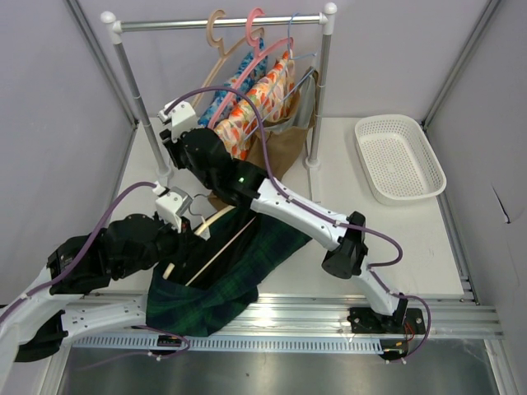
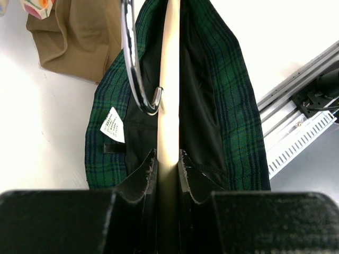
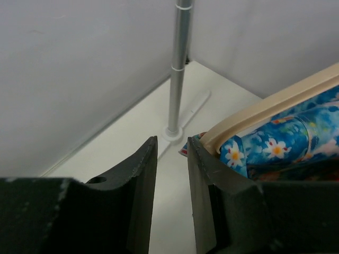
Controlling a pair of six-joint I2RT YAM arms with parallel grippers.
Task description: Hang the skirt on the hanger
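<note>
From overhead, I see the left gripper [image 1: 191,224] at lower left, clamped on the cream hanger [image 1: 216,219]. The plaid skirt [image 1: 222,288] drapes off the hanger across the table's near edge, at lower centre. My right gripper [image 1: 171,123] sits at upper left by the clothes rack [image 1: 222,23]. A white basket [image 1: 399,156] lies at right.

On the left wrist camera, the left gripper [image 2: 168,159] pinches the hanger's [image 2: 169,79] pale arm at centre, with the skirt [image 2: 233,116] wrapped on both sides. The brown garment [image 2: 79,37] is at upper left.

On the right wrist camera, the right gripper [image 3: 172,140] holds nothing, its fingers narrowly apart. The rack post [image 3: 177,79] stands beyond it, and a tan hanger [image 3: 275,106] with a blue floral garment [image 3: 275,148] is at right.
</note>
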